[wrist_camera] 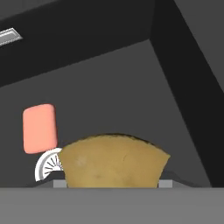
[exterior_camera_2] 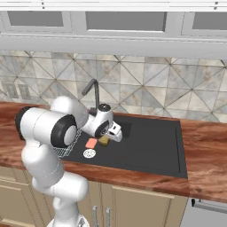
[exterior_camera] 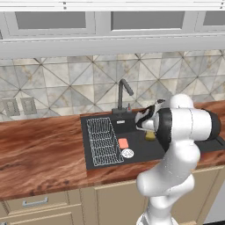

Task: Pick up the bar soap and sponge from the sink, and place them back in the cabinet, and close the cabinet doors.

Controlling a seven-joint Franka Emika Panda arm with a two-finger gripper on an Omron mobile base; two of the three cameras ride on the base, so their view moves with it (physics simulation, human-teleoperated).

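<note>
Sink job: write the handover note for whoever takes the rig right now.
Hand: raised over the sink, closed on the sponge, which sits between the fingertips.
Bar soap: flat on the sink floor, next to the round drain, right of the wire rack.
Done: sponge gripped; it has left the sink floor.
Left: carry the sponge to the cabinet, come back for the soap, shelve it, shut both doors.

The white arm point(exterior_camera: 176, 145) bends forward and down, claw point(wrist_camera: 112, 183) half-closed.
</note>
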